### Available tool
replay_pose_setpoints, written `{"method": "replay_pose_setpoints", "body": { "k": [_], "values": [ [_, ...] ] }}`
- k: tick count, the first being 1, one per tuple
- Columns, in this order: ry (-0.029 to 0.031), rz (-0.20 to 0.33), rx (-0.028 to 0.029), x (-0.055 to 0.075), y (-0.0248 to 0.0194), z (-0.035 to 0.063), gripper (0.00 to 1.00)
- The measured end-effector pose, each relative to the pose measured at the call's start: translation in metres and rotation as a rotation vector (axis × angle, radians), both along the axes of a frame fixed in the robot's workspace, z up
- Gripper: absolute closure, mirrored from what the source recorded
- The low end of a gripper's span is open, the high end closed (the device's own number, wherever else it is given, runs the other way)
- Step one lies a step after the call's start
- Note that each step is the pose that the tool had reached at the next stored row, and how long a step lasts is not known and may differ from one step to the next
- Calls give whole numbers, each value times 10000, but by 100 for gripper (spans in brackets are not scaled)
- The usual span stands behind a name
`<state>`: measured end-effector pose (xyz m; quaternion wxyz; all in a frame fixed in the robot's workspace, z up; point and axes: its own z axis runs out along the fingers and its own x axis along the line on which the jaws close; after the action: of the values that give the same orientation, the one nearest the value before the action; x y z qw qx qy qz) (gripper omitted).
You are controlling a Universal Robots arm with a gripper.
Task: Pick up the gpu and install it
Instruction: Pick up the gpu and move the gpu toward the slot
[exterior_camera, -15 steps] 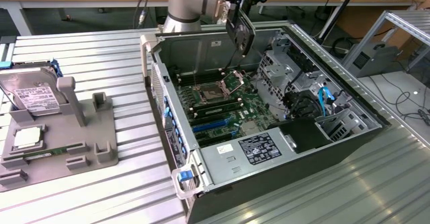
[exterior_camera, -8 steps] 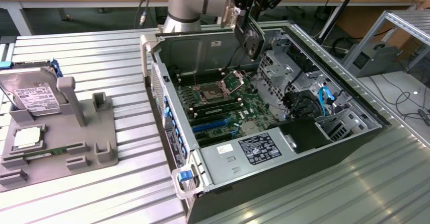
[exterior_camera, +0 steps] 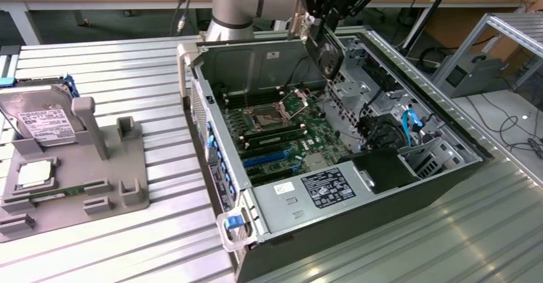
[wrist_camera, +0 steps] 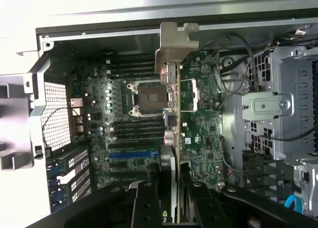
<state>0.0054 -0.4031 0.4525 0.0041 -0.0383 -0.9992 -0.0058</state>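
Ribbed metal table point(exterior_camera: 407, 245), flat dark gpu point(exterior_camera: 327, 49)

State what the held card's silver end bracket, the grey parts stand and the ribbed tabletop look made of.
Silver end bracket: bare sheet metal, bent, dull sheen. Grey parts stand: likely plastic, matte, uniform colour. Ribbed tabletop: likely aluminium, bright streaky reflections.

Open side of the case point(exterior_camera: 254, 60) gives free passage down to the motherboard point(exterior_camera: 280, 121), over which the gpu point(exterior_camera: 326, 48) hangs clamped in the gripper point(exterior_camera: 332, 13). Power supply point(exterior_camera: 327, 187) borders the board; drive cage point(exterior_camera: 428, 156) and blue cables point(exterior_camera: 411, 125) crowd the exterior view's right.
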Motion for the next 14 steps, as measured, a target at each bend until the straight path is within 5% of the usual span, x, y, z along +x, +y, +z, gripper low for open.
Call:
{"method": "replay_pose_setpoints", "body": {
  "k": [14],
  "values": [
    [0, 1, -96, 187, -41, -245, 73]
  ]
}}
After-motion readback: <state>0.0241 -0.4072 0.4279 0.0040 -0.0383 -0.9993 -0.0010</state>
